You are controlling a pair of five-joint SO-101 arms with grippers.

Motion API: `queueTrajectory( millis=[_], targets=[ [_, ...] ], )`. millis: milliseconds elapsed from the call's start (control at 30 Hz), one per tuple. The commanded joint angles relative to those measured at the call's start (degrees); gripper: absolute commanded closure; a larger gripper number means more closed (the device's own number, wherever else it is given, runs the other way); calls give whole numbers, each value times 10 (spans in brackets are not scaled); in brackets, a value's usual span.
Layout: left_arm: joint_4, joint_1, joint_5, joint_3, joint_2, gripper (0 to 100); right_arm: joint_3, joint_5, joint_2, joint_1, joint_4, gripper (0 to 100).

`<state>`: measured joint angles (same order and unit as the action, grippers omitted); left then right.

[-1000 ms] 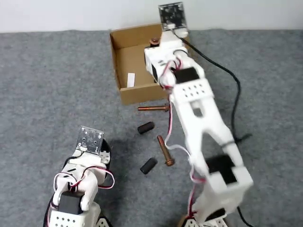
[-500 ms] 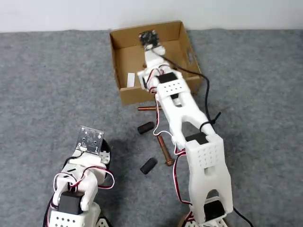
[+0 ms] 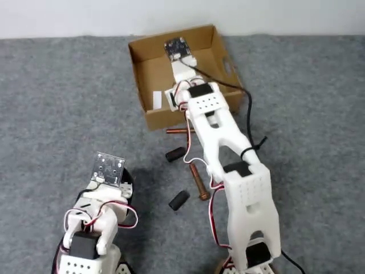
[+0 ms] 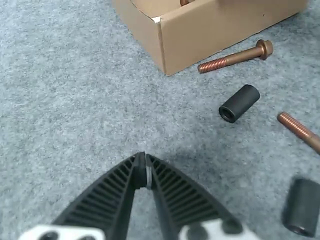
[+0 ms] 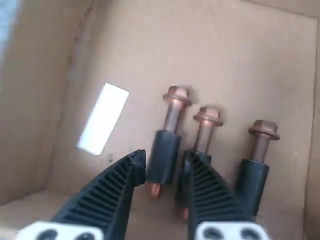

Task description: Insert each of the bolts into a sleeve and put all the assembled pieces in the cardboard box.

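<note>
Inside the cardboard box [image 3: 165, 117]: the right gripper [image 5: 164, 159], at the end of the right arm [image 3: 228, 148], low over the box floor.
Right gripper closing: fingers moderately apart. The first assembled piece [image 5: 172, 115] lies lengthwise in the gap, its black sleeve between the fingertips. Whether either pad touches it I cannot tell.
Neighbours: the second assembled piece [image 5: 205, 130] and third assembled piece [image 5: 257, 165] lie just beside the first, parallel, heads the same way. One finger partly hides the second's sleeve.
White label [image 5: 102, 118]: flat on the box floor, on the first piece's other side.
Left gripper [image 4: 145, 170]: clenched, tips meeting, nothing between them, over the grey desk [image 3: 57, 114], well apart from the box.
Loose bolts: one bolt [image 3: 183, 131] lies along the box's front wall. The other bolt [image 3: 198, 182] lies nearer the arm bases.
Loose sleeves: one sleeve [image 3: 175, 154] lies between the two bolts. The other sleeve [image 3: 179, 200] lies near the second bolt's head.
</note>
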<state>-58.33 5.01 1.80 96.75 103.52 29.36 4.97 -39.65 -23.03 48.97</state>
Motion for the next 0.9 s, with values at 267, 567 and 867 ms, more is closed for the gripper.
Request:
queueTrajectory(
  millis=[267,567,867],
  targets=[
    [33,-90,-3,-3,5,995,21,4,200,-62,197,984],
    [34,-91,-3,-3,6,995,21,-173,238,-86,436,984],
    [34,-91,-3,-3,6,995,-23,-323,268,-78,539,984]
  ],
)
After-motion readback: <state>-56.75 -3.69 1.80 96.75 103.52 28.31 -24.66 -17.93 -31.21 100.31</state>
